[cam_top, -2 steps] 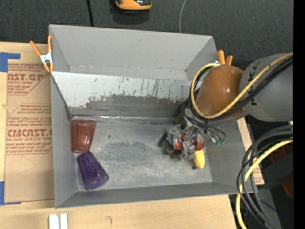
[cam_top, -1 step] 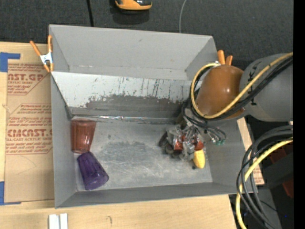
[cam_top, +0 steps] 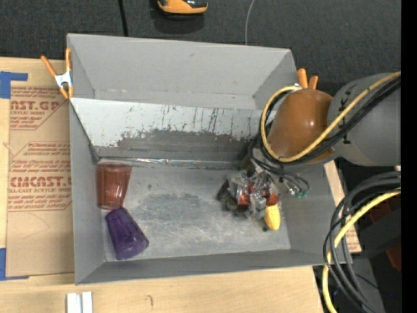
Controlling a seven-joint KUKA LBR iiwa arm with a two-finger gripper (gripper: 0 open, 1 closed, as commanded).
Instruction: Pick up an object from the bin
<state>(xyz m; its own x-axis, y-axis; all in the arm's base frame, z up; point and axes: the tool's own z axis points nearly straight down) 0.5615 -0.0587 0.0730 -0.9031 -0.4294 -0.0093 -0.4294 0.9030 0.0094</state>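
**A:** The gripper [cam_top: 251, 193] sits low at the right of the bin [cam_top: 195, 77], just under the arm's orange cover [cam_top: 300, 122]. I cannot tell whether it is spread or pressed together, because it merges with a clump of dark and red bits [cam_top: 240, 199].

**B:** What lies nearest it?

**A:** A small yellow piece [cam_top: 272, 218], just below and to the right, near the right wall. I cannot see whether anything is pinched.

**B:** So what could go wrong?

**A:** I'd judge a poor catch most likely. If it closes on the clump it may take only an edge, and the thing slips on the lift. It could also push the yellow piece into the corner, or the wrist could scrape that wall.

**B:** And the cups?

**A:** The red-brown cup [cam_top: 113, 184] and the purple cup [cam_top: 126, 233] lie at lower left, well apart, so I'd expect no trouble there.
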